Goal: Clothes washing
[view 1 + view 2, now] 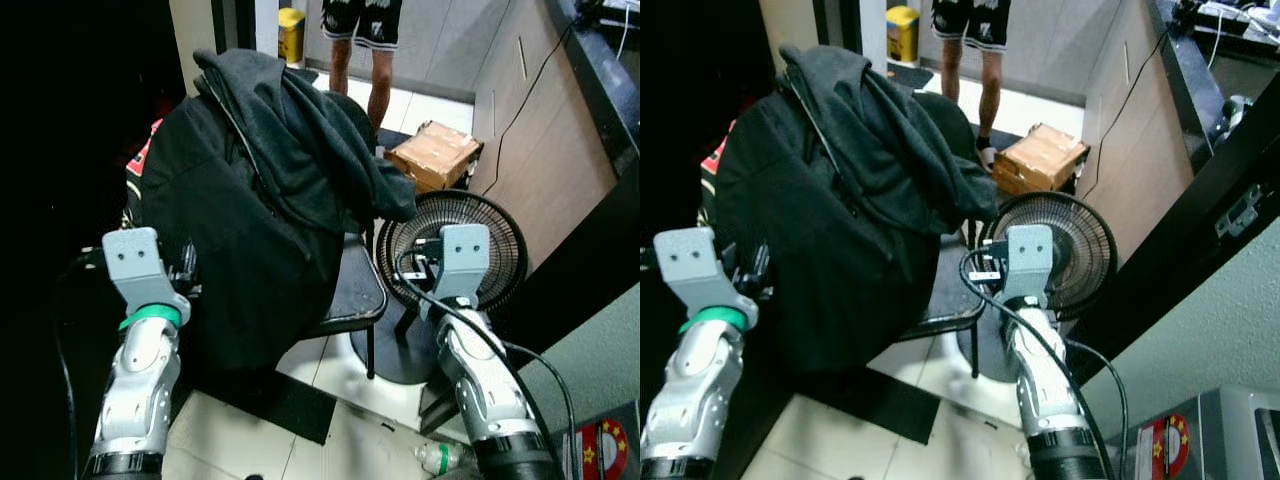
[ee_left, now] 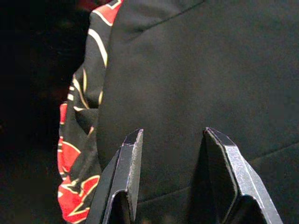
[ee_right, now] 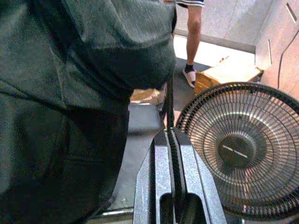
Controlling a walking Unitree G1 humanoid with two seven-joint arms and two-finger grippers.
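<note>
A dark grey hoodie and a black jacket hang in a heap over a black chair. Behind them on the left, a red and black patterned garment peeks out. My left gripper is open, its two fingers close against the black jacket's lower left side with nothing between them. My right gripper is shut and empty, held low at the chair seat's right edge, between the chair and a floor fan.
The floor fan stands right of the chair, with a cardboard box behind it. A person's legs stand at the back by a yellow container. A black mat and a bottle lie on the tiled floor.
</note>
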